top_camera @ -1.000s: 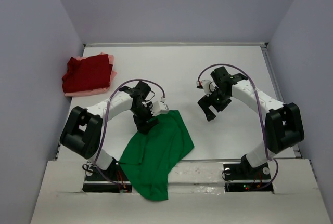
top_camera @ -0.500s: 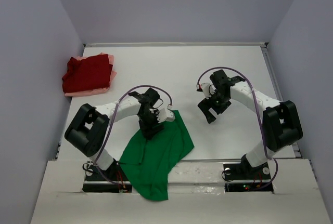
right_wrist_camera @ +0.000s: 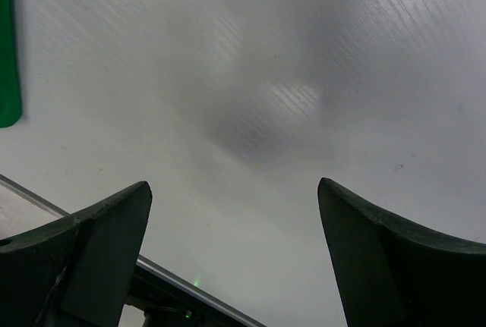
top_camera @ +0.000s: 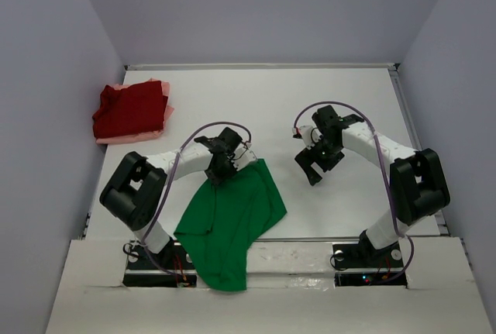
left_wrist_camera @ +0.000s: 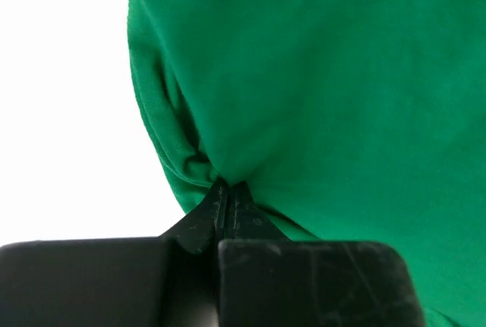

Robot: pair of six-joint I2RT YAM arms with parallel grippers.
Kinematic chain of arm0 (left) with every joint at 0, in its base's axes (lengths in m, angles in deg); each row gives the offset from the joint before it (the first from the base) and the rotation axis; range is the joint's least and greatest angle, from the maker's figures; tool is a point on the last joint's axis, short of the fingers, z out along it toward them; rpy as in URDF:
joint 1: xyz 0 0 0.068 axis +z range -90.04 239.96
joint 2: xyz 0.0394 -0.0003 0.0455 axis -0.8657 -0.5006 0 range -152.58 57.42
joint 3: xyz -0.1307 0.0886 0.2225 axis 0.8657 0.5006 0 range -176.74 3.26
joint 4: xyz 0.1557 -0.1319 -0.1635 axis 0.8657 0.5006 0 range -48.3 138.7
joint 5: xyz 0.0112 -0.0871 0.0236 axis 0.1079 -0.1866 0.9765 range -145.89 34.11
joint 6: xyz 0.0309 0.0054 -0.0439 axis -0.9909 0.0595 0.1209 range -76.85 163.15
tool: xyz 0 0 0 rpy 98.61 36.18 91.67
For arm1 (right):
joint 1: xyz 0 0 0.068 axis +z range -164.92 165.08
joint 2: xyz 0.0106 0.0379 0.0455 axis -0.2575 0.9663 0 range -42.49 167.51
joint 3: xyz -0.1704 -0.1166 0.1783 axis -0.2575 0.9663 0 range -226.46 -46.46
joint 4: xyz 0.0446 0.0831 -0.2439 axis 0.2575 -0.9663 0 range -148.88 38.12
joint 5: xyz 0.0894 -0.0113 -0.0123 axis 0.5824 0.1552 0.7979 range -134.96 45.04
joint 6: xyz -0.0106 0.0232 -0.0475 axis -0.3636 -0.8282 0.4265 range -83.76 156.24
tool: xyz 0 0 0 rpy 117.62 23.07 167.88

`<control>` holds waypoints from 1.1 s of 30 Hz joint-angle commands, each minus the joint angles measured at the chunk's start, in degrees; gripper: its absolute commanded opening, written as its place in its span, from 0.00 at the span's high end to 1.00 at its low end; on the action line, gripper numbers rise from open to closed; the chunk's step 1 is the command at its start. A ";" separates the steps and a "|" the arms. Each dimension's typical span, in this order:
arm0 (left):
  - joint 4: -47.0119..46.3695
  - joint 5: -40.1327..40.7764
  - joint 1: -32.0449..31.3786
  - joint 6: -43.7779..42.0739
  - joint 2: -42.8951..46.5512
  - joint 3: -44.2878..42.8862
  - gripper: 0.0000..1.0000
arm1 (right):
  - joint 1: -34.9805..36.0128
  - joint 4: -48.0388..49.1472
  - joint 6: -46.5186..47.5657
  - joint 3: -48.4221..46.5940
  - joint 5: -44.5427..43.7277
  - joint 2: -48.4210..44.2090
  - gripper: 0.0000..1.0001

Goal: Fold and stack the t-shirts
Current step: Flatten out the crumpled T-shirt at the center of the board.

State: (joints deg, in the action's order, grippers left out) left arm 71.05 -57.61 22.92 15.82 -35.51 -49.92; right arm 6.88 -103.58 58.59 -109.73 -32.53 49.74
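Two look done: dark red cloth t-shirt (top_camera: 130, 109) on pale pink t-shirt (top_camera: 116, 139), far left of the white surface (top_camera: 271, 101). Near the front, the left hand (top_camera: 220, 169) is clamped on the far edge of the bright green cloth t-shirt (top_camera: 232, 218), probably to spread it; right hand (top_camera: 314, 167) hangs open, empty.

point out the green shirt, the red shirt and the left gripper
green shirt (top_camera: 232, 218), top view, middle of the cloth
red shirt (top_camera: 130, 109), top view, middle of the cloth
left gripper (left_wrist_camera: 228, 196), left wrist view, where the fingertips meet
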 commanded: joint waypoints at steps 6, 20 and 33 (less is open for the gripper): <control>-4.64 8.20 -0.05 1.40 -3.84 0.19 1.00 | 0.08 2.22 0.59 -1.42 0.93 0.94 0.07; -17.55 22.80 -1.11 2.90 3.71 -2.27 1.00 | 0.08 -2.70 1.82 -12.57 20.08 12.00 0.25; -19.59 27.47 -1.02 2.63 10.22 -3.15 1.00 | 5.71 -8.76 4.63 -25.06 31.43 30.29 0.37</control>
State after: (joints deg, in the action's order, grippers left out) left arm 52.18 -31.75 22.07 18.55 -26.07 -51.76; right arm 10.27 -109.92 60.99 -131.47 -5.41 76.97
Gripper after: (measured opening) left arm 0.018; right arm 0.633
